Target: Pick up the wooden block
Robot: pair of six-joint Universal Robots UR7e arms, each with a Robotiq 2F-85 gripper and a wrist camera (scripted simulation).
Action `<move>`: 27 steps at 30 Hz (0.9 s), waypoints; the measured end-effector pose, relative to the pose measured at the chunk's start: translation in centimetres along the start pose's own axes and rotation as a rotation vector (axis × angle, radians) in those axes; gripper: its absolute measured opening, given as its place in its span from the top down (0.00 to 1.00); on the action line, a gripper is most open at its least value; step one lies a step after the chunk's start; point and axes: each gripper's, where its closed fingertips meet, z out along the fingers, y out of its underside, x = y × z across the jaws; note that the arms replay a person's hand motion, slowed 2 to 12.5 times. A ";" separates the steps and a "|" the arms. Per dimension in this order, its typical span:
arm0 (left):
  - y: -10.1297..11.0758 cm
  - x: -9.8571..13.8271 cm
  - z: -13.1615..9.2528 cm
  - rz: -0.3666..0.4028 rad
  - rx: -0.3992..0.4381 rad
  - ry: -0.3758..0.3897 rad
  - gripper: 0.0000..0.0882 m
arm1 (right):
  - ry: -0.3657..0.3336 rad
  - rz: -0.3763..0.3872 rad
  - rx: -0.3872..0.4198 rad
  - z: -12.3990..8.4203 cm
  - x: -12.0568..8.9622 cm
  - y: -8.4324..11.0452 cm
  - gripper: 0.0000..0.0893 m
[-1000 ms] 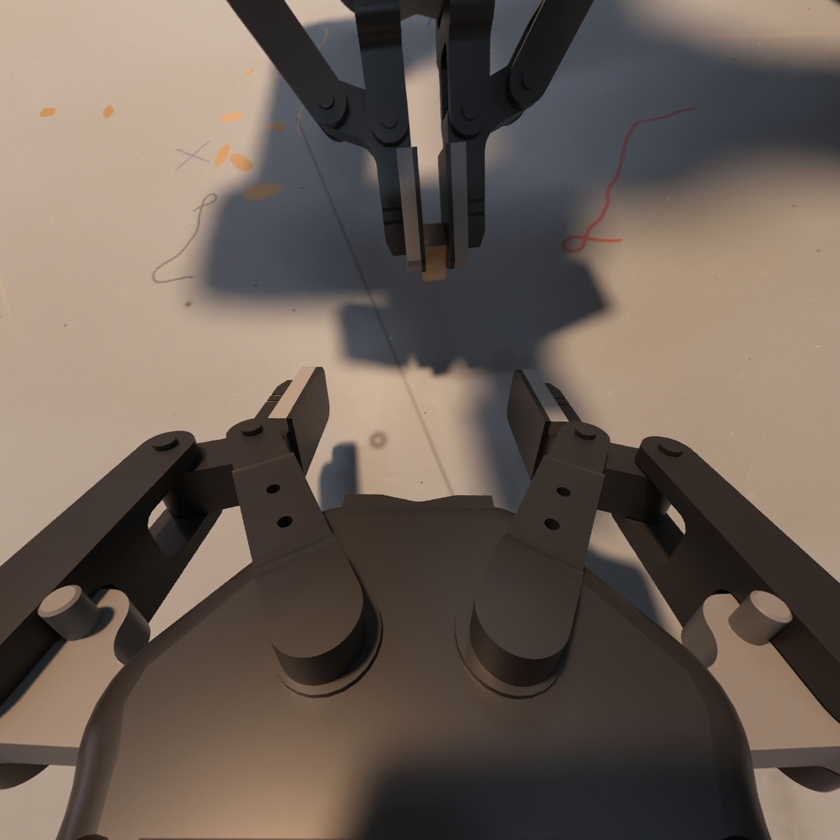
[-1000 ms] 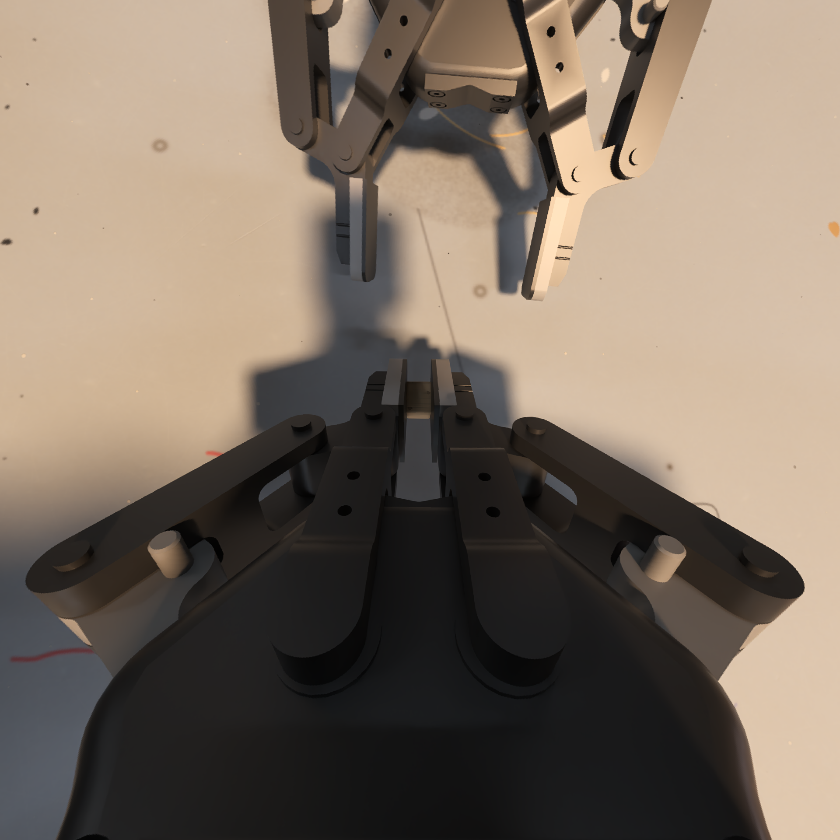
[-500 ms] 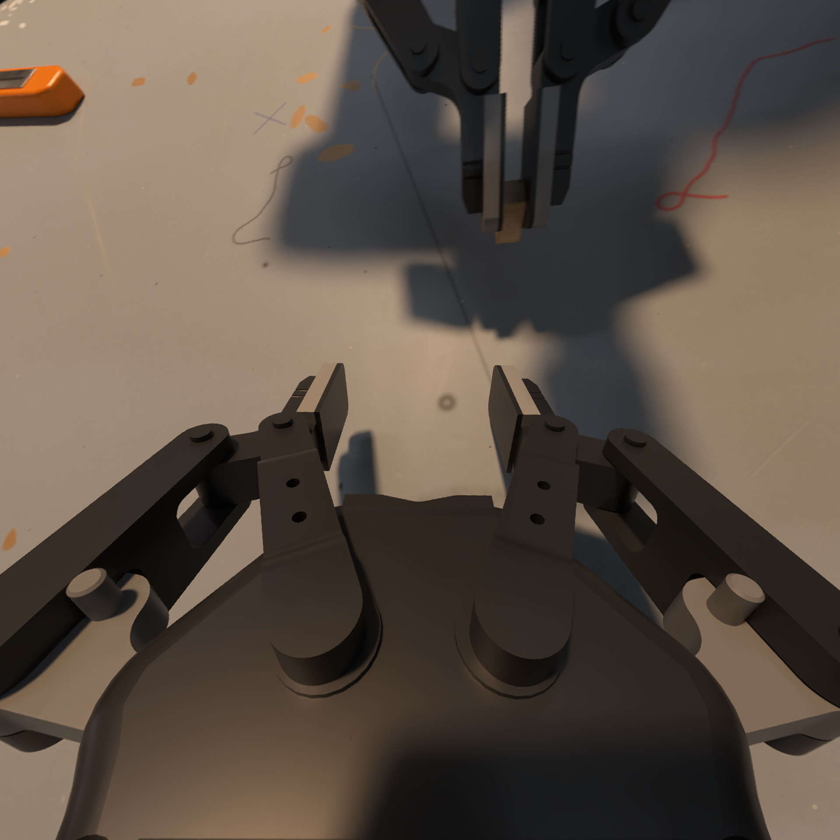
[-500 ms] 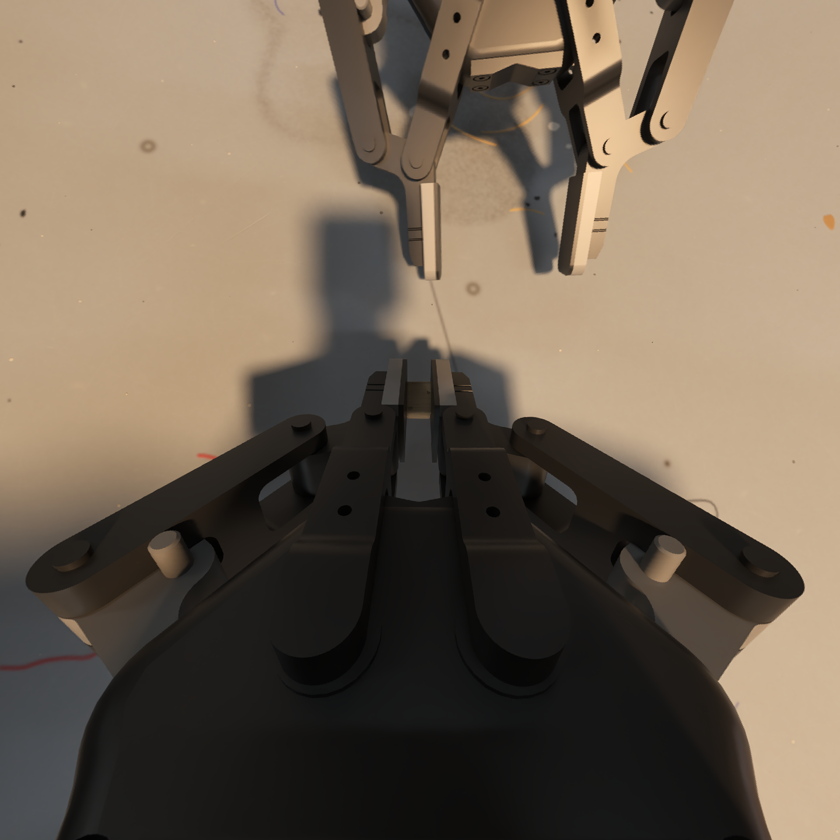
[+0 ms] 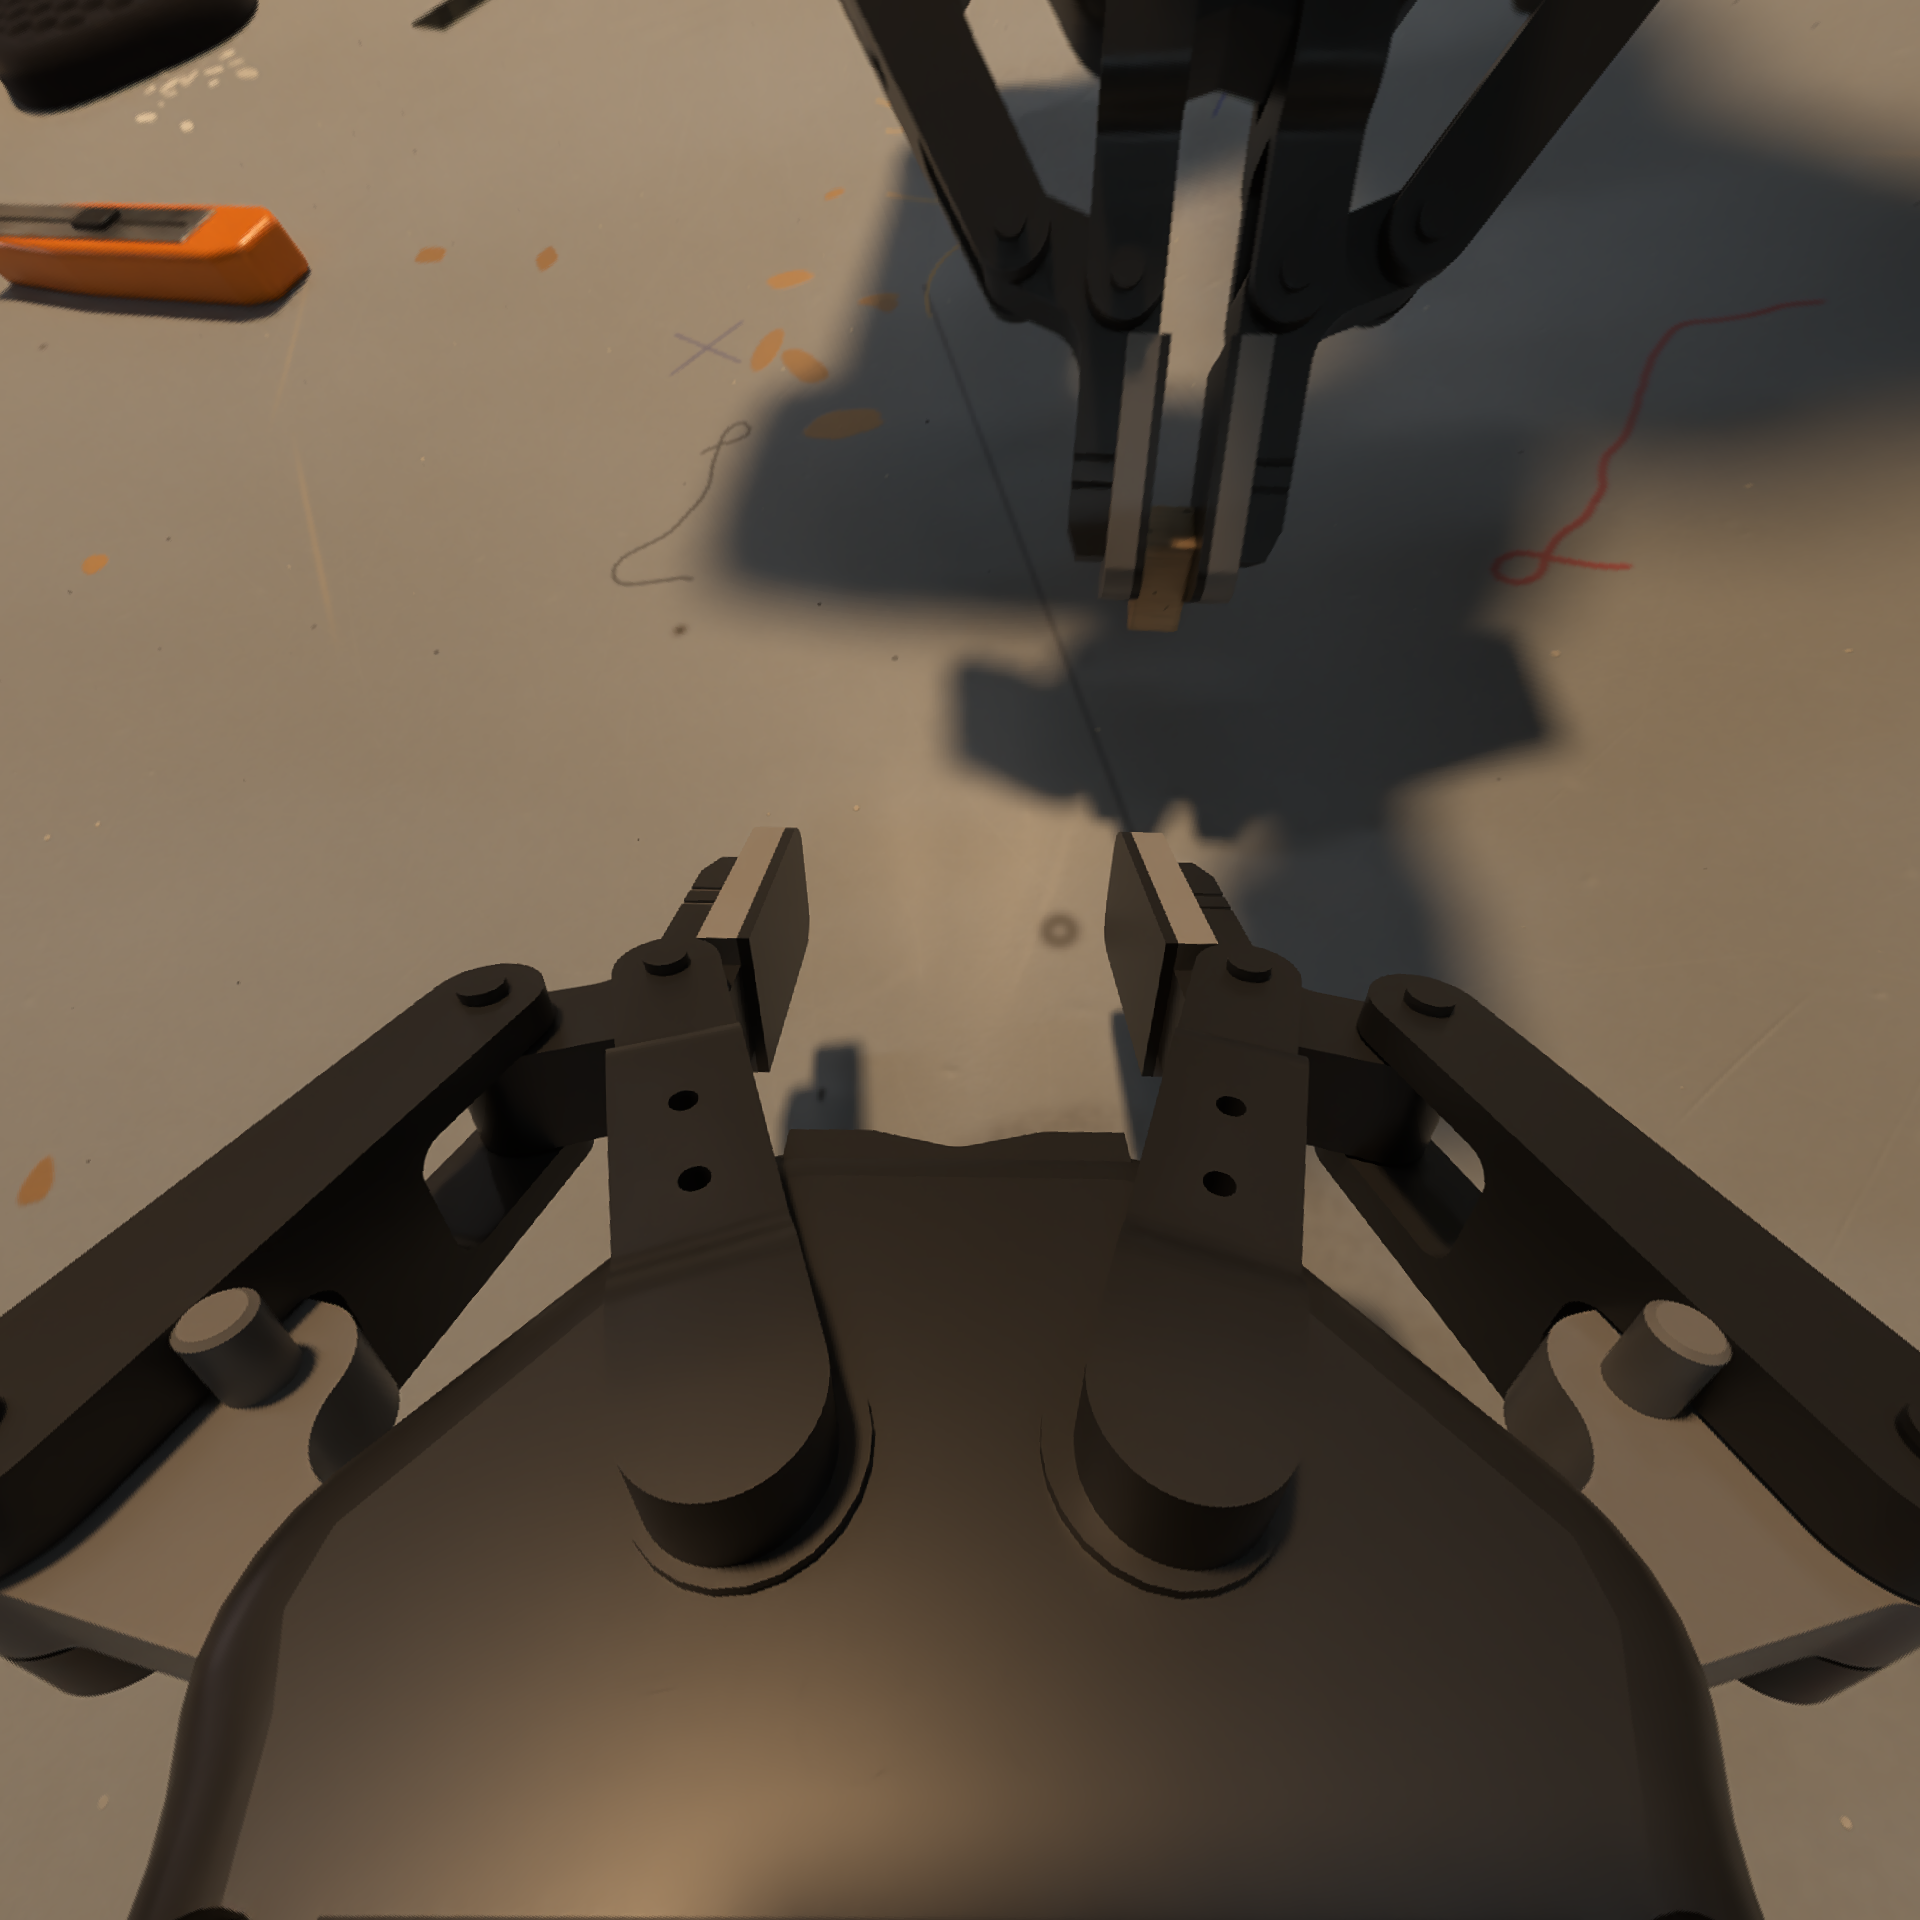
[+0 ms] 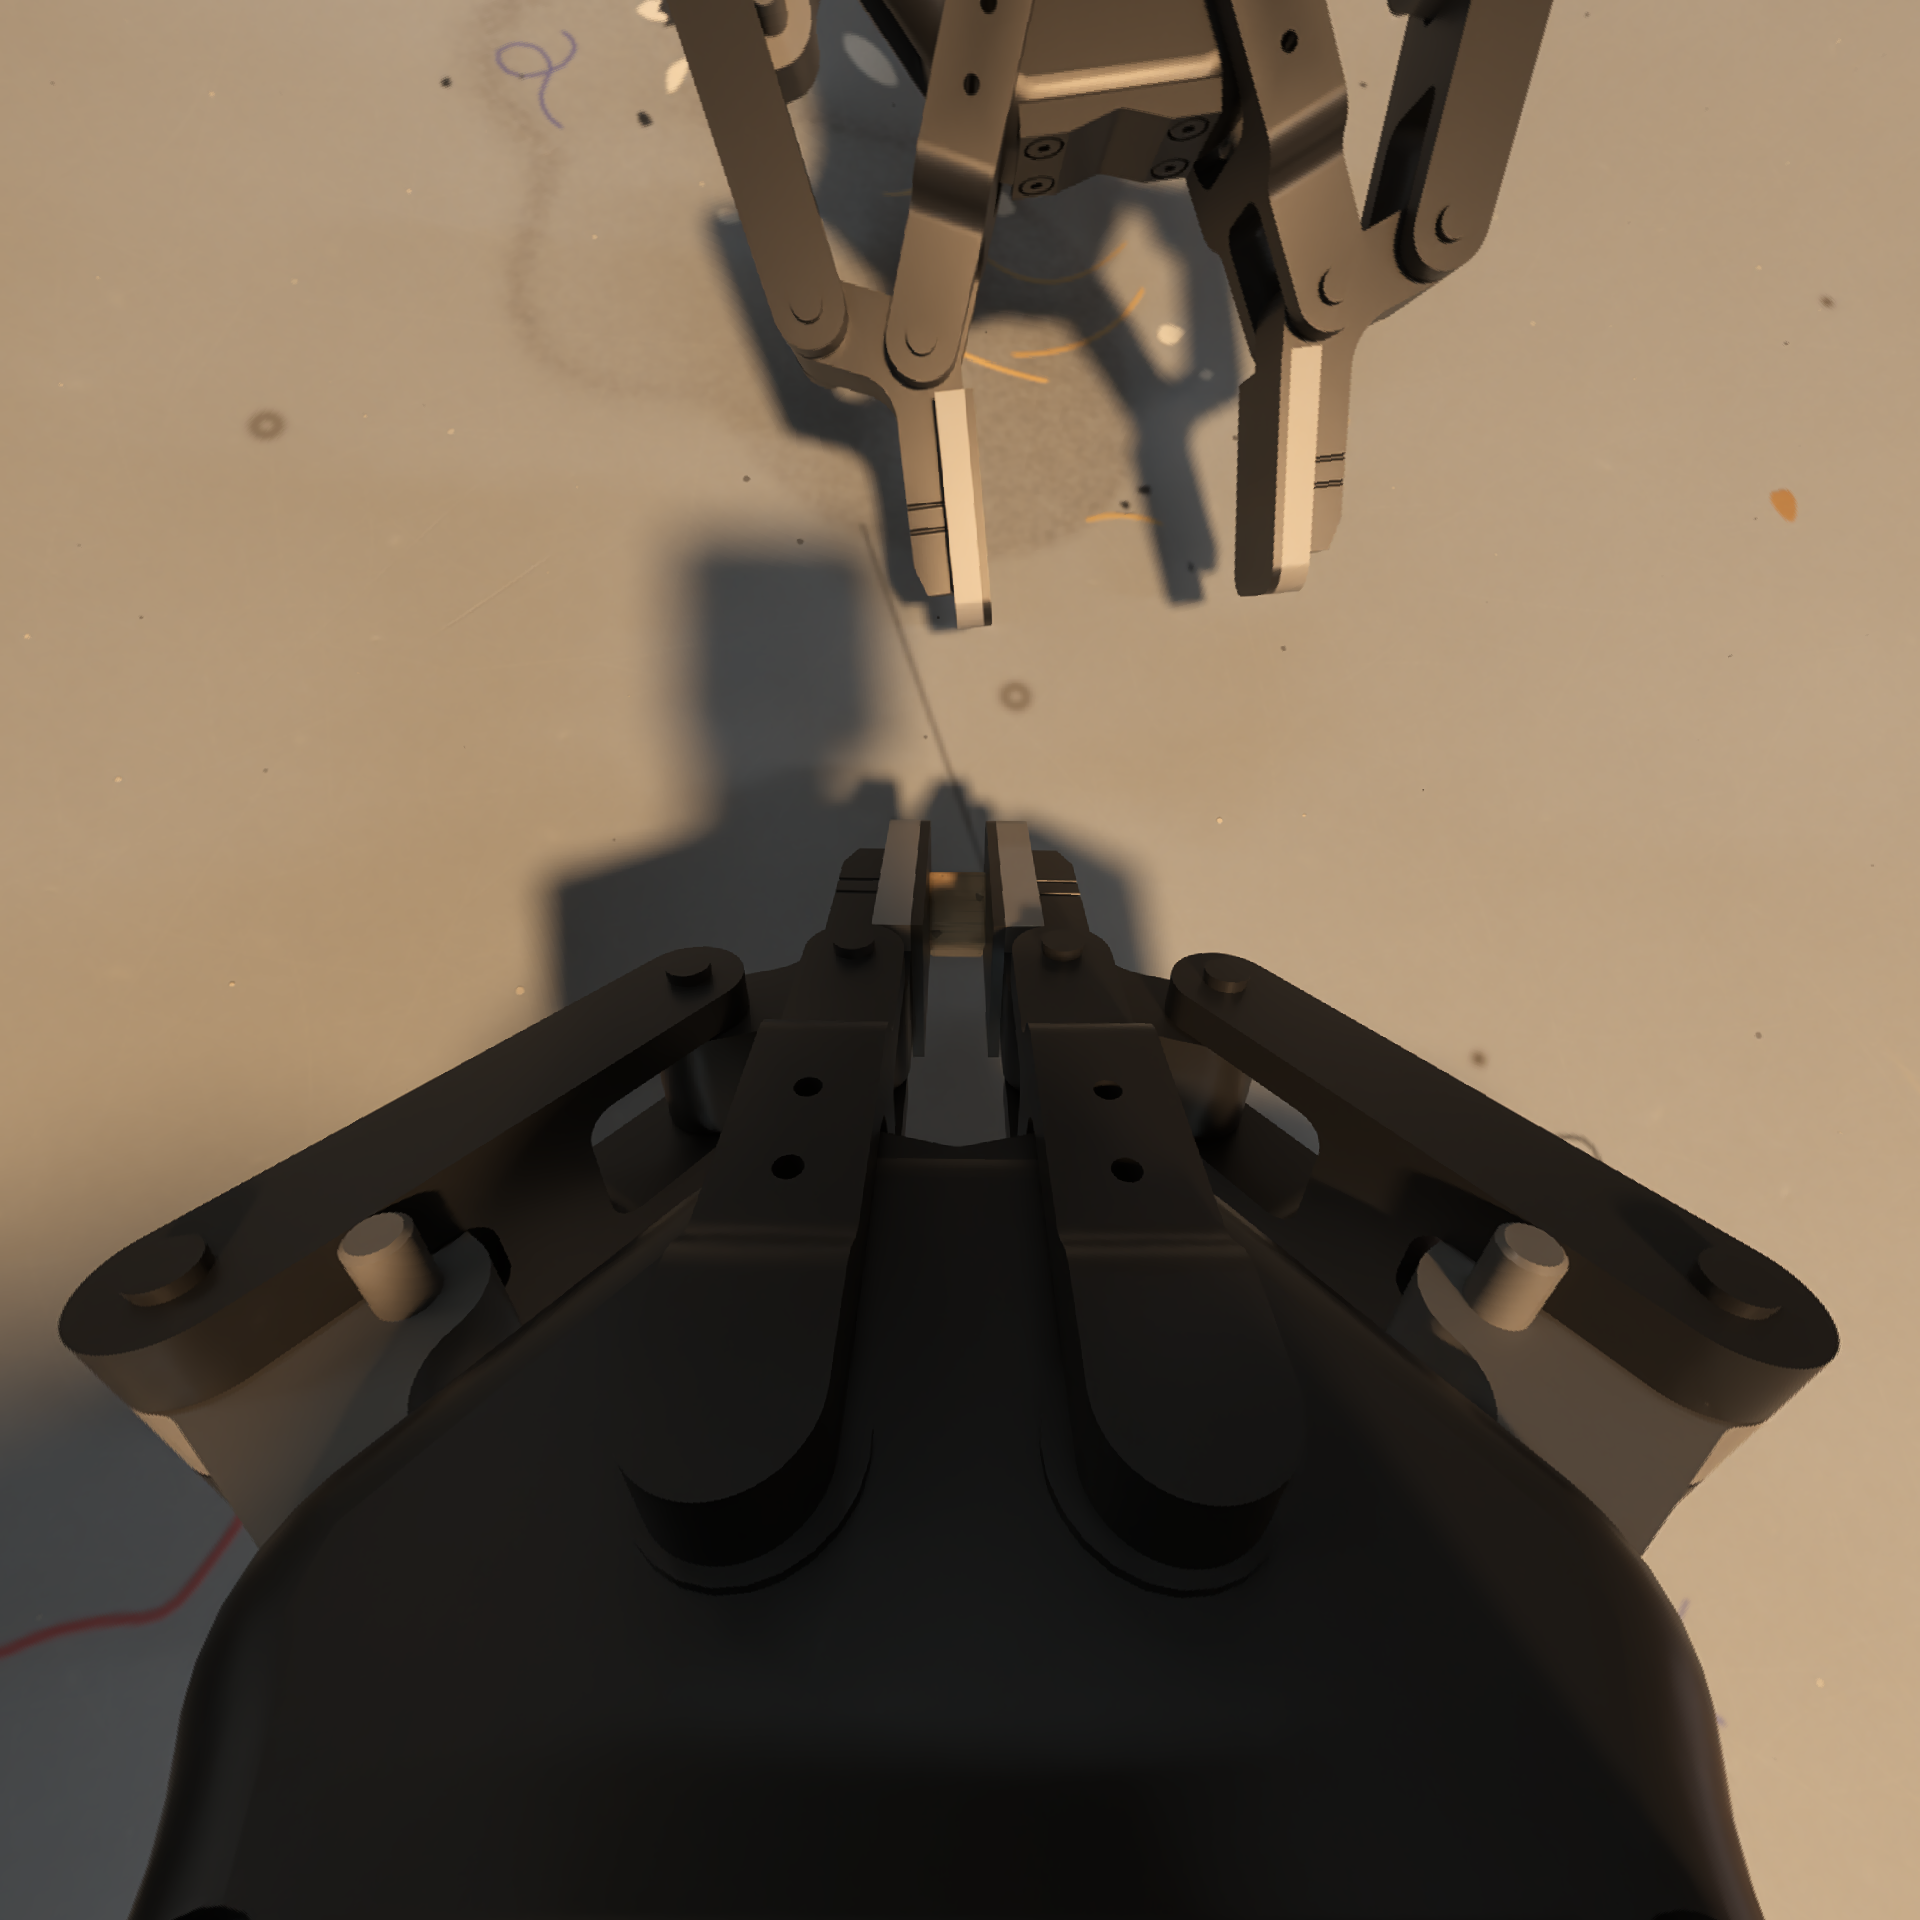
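Note:
A small wooden block sits pinched between the pads of my right gripper, held above the table. In the left wrist view the same block pokes out below the right gripper, which hangs at the top right. My left gripper is open and empty, its jaws partly spread, low over the table. It also shows in the right wrist view, facing my right gripper from across a short gap.
An orange utility knife lies at the far left. A black object sits at the top left corner. A red thread lies on the beige table at the right, with orange flecks near the middle.
My left gripper's jaws have narrowed and it has shifted, bringing the orange knife further into view. The right gripper still holds the block and has drifted rightward in the left wrist view.

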 end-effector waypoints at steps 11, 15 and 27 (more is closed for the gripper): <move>-1.0 1.1 -0.6 0.054 0.078 0.062 0.47 | 0.000 0.020 0.003 0.6 0.2 -0.1 0.90; -1.1 1.8 -0.5 0.083 0.083 0.080 0.47 | -0.011 0.022 0.010 0.8 0.2 -0.4 0.90; -1.1 2.7 -0.5 0.138 0.081 0.111 0.49 | -0.014 0.013 -0.005 1.5 0.2 -0.3 0.90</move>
